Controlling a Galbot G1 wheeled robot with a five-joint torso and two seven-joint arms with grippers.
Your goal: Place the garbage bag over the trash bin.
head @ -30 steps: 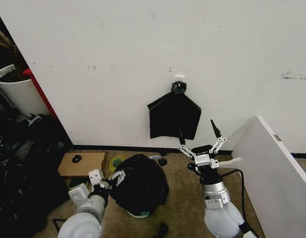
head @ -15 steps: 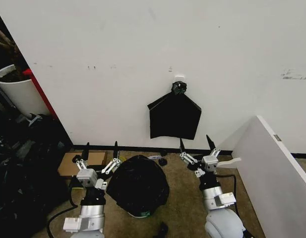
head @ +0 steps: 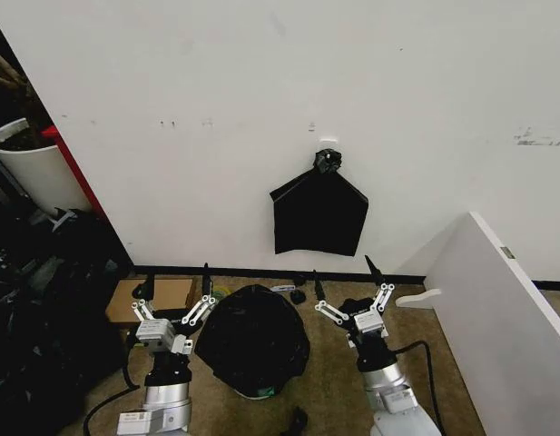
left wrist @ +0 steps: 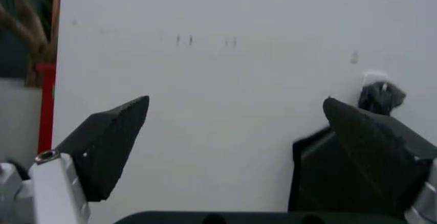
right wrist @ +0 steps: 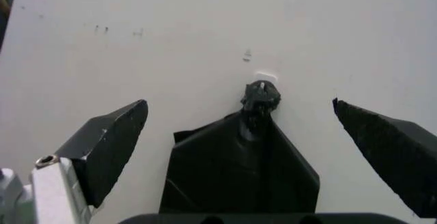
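The garbage bag sits draped over the trash bin on the floor by the wall, only the bin's base peeking out. Left gripper and right gripper flank it, raised, jaws spread, holding nothing. Looks like the covering step is done; next move, if any, would be tucking the bag's edge.

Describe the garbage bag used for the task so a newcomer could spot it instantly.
Start at the white wall, then drop to the floor below it. The garbage bag is the glossy, wrinkled black mound draped over the bin, between the two arms. The other black bag hangs flat on the wall from a hook, knotted on top.
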